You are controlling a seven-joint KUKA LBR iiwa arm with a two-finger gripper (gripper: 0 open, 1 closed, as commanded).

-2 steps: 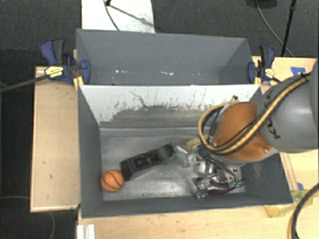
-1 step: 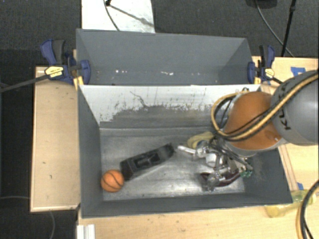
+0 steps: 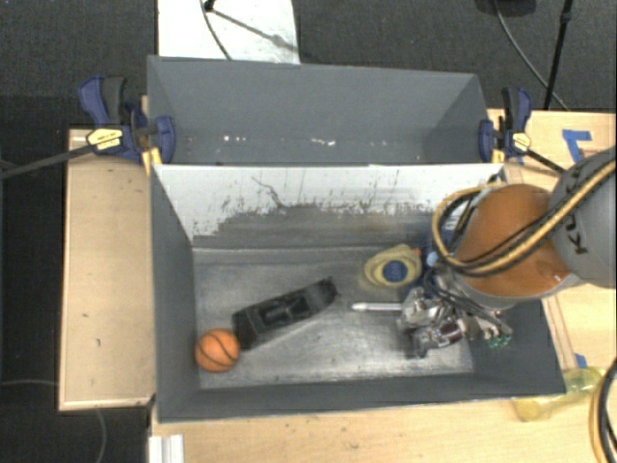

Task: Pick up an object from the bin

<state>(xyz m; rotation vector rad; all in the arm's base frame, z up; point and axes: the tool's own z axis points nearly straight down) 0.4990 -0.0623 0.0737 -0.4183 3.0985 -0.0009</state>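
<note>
The grey metal bin (image 3: 176, 287) holds only a few loose things, all down on its floor and well spaced. Far left, in the near corner, sits a small orange ball (image 3: 217, 349) with dark seams like a basketball. Just beside it, almost touching, is a long black blocky tool (image 3: 284, 313), lying flat and angled so its far end rises toward the middle of the bin. Further right, a thin silvery rod (image 3: 376, 307) lies flat along the floor, its right end running up to the robot's hand. Just behind the rod rests a cream-coloured roundish piece with a blue centre (image 3: 389, 271), close to the back wall.

The gripper (image 3: 429, 334) is down low on the right part of the floor, at the rod's right end and just in front of the cream piece; that rod is the thing nearest it. Whether the fingers are spread or pressed together I cannot tell, nor whether they touch the rod. Above the gripper bulges the wrist's orange cover (image 3: 506, 244), looped with yellow and black cables (image 3: 442, 222), and the arm reaches in over the right rim
</note>
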